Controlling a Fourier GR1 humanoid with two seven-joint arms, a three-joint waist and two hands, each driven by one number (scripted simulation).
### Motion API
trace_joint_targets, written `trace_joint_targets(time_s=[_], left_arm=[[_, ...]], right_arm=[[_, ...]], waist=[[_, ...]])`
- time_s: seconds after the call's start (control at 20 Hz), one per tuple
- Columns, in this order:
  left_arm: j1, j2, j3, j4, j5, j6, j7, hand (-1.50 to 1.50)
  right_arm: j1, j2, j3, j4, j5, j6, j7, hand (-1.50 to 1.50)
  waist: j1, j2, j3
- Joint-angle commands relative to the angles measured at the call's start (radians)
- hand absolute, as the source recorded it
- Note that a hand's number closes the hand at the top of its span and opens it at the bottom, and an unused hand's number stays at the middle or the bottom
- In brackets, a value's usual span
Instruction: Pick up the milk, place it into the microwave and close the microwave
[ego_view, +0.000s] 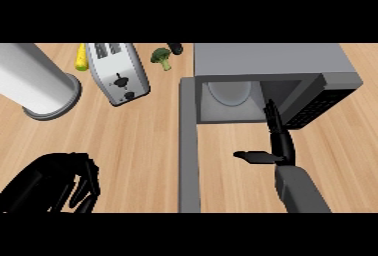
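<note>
Microwave (273, 60) at table (148, 150) far edge, door (189, 160) swung open, pale rounded shape (229, 94) inside, can't tell if milk, R robot hand (283, 148) at opening, fingers straight, thumb spread, holding nothing, L robot hand (59, 180) at near-left corner, fingers curled, nothing seen in it.

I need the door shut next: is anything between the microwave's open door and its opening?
Yes. The right hand, fingers straight, reaches to the microwave opening, with its forearm in front of it, right of the open door. Both likely lie in the door's swing.
</note>
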Motion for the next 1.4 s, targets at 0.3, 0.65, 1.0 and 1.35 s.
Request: trace_joint_targets(time_s=[0.3, 0.65, 1.0, 1.35], left_arm=[[-0.158, -0.004, -0.21, 0.109, -0.213, 0.084, -0.068, 1.5], [-0.202, -0.004, -0.462, 0.398, -0.452, 0.213, -0.272, 1.5], [-0.275, -0.004, -0.684, 0.743, -0.557, 0.549, -0.503, 1.5], [-0.479, -0.004, -0.814, 1.003, -0.305, 0.829, -0.672, 1.5]], right_arm=[[0.441, -0.005, 0.114, -0.477, -0.013, 0.105, 0.076, -1.5], [0.645, -0.016, 0.141, -0.781, -0.045, 0.132, 0.133, -1.5], [0.796, -0.098, 0.151, -0.984, -0.095, 0.268, 0.108, -1.5], [0.848, -0.106, 0.169, -1.188, -0.208, 0.363, 0.208, -1.5]], waist=[[-0.017, 0.002, -0.001], [-0.004, 0.008, 0.0], [-0.022, 0.012, -0.001], [-0.044, 0.02, -0.002]])
